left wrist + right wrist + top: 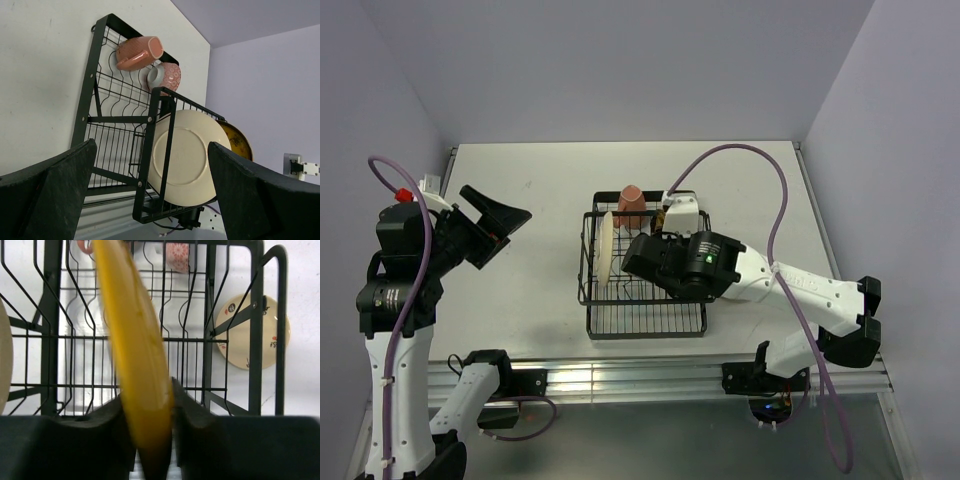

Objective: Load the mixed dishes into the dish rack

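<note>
The black wire dish rack [645,322] sits mid-table. A cream plate [606,250] stands on edge in its left slots, and a pinkish mug [631,207] lies at its far end beside a small speckled bowl [165,76]. My right gripper [150,410] is above the rack, shut on the rim of the yellow patterned plate [132,350], which stands on edge, leans left and looks blurred. A second cream plate [252,332] lies flat on the table just outside the rack wall. My left gripper [495,225] hangs open and empty, raised well left of the rack.
The right arm [790,285] reaches over the rack's right side and hides that part from above. A purple cable [760,170] arcs over the table's back right. Grey walls close in the table on three sides.
</note>
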Controlling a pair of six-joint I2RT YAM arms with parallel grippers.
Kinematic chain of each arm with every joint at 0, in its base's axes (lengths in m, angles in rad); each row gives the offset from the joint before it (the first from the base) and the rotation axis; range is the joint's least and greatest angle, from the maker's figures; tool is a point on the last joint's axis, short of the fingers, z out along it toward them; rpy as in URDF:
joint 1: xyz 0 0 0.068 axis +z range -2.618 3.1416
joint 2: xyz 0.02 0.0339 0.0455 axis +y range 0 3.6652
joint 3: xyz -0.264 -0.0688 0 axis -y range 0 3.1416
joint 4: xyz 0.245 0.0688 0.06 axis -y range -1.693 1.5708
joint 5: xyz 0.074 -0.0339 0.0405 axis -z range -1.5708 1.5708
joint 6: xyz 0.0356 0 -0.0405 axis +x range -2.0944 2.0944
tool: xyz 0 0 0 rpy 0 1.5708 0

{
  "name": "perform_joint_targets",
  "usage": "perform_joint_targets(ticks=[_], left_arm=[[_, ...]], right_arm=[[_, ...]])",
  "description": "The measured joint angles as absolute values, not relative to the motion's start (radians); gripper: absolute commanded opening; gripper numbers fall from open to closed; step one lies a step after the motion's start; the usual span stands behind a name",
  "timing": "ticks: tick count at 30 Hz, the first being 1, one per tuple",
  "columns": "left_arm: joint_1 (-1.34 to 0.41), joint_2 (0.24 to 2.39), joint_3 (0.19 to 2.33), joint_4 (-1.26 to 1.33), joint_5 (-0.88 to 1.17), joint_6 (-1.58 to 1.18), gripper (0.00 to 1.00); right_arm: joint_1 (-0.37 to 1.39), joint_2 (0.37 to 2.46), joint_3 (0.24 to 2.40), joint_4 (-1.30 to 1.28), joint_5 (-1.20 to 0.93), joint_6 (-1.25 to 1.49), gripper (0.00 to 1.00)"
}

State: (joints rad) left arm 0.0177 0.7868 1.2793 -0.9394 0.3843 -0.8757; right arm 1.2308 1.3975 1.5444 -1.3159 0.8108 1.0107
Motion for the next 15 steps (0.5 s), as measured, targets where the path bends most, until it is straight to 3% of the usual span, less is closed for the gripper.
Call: perform_joint_targets(ticks=[1,4,15], left_arm=[[0.018,0.787,1.279,-0.939,0.384,-0.876,0.99],[0.018,0.787,1.279,-0.939,0.384,-0.876,0.99],[0.018,0.781,1.272,-0.936,0.384,-0.875,0.99]], right_arm=[[1.231,1.403,1.546,-1.32,0.807,1.014,0.53],[1.237,1.415,1.548,-1.33,0.795,1.021,0.66],[1.299,1.409,1.58,-1.341,0.795,1.032,0.73]])
